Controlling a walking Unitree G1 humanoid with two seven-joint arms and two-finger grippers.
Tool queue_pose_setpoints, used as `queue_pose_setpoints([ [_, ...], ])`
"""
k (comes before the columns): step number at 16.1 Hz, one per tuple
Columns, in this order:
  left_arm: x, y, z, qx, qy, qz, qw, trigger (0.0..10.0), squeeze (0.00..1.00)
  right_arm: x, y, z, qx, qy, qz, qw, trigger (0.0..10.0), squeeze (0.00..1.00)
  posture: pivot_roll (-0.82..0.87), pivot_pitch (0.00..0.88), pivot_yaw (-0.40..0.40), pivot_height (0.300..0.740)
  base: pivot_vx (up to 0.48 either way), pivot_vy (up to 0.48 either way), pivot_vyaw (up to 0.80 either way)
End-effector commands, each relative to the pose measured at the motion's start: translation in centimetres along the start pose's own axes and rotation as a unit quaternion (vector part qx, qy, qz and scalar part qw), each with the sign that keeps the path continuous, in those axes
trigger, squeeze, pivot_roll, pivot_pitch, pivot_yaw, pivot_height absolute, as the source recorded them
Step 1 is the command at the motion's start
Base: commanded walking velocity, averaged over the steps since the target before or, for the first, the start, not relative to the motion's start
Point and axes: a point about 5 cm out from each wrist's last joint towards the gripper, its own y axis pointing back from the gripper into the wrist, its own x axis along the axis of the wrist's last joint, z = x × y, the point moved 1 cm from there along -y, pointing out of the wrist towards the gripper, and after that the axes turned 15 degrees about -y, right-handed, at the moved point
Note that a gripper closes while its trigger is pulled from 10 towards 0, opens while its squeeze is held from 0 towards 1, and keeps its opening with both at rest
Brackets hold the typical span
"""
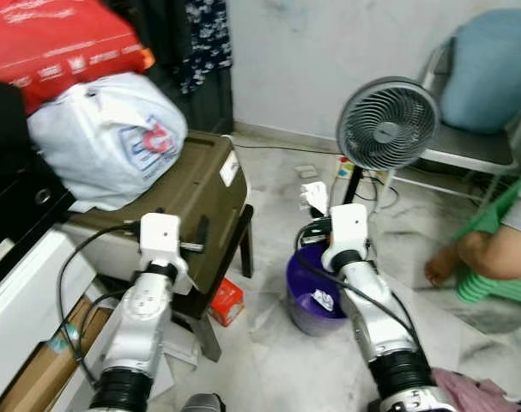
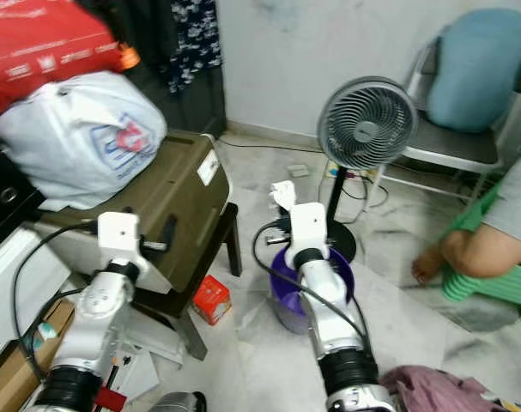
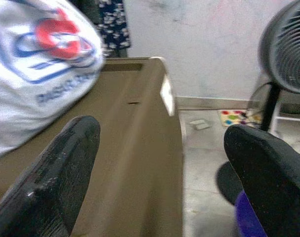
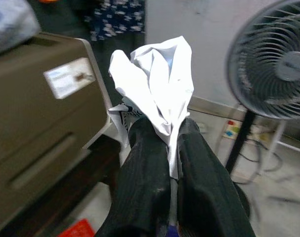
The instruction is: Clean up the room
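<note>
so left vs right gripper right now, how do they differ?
The left gripper has its fingers spread wide and empty; the right gripper is pinched shut on a crumpled white paper. The left one sits over the olive-brown case on the stool; the right one is held above the purple bin, near the fan. Both are raised, pointing forward.

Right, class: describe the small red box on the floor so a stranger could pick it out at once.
Start at the big olive-brown case lying on a dark stool, left of the standing fan. Look down beside the stool's front leg: the small red box sits on the pale marble floor, left of the purple bin. It is the only red item at floor level, with white printing.
</note>
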Motion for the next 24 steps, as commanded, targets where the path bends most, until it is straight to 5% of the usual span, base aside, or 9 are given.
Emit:
queue_pose_setpoints([
  [1, 0.08, -0.03, -0.34, 0.0, -0.005, 0.001, 1.0, 10.0, 0.0, 0.19, -0.21, 0.03, -0.004, -0.006, 0.0, 1.0, 10.0, 0.0, 0.06, 0.0, -0.005, 0.74, 0.0, 0.0, 0.0],
  [12, 0.64, 0.39, -0.35, -0.002, 0.015, 0.033, 0.999, 10.0, 0.0, -0.17, -0.25, 0.0, -0.011, -0.019, -0.008, 1.0, 10.0, 0.0, 0.07, 0.0, -0.009, 0.74, 0.0, 0.0, -0.36],
  [14, 0.34, 0.56, -0.5, -0.015, 0.046, 0.032, 0.998, 10.0, 0.0, -0.43, -0.24, 0.04, -0.016, -0.023, -0.012, 1.0, 10.0, 0.0, 0.07, 0.0, -0.003, 0.74, 0.0, 0.0, -0.4],
  [17, 0.48, 0.43, -0.06, -0.024, 0.023, 0.031, 0.999, 10.0, 0.0, -0.39, -0.28, -0.16, -0.015, -0.024, -0.009, 1.0, 10.0, 0.0, 0.07, 0.0, 0.002, 0.74, 0.0, 0.0, 0.0],
  [24, 0.95, 0.15, 0.12, -0.031, 0.038, 0.042, 0.998, 10.0, 0.0, -0.26, -0.68, -0.56, -0.008, -0.025, -0.01, 1.0, 10.0, 0.0, 0.07, 0.0, -0.005, 0.74, 0.0, 0.0, -0.69],
])
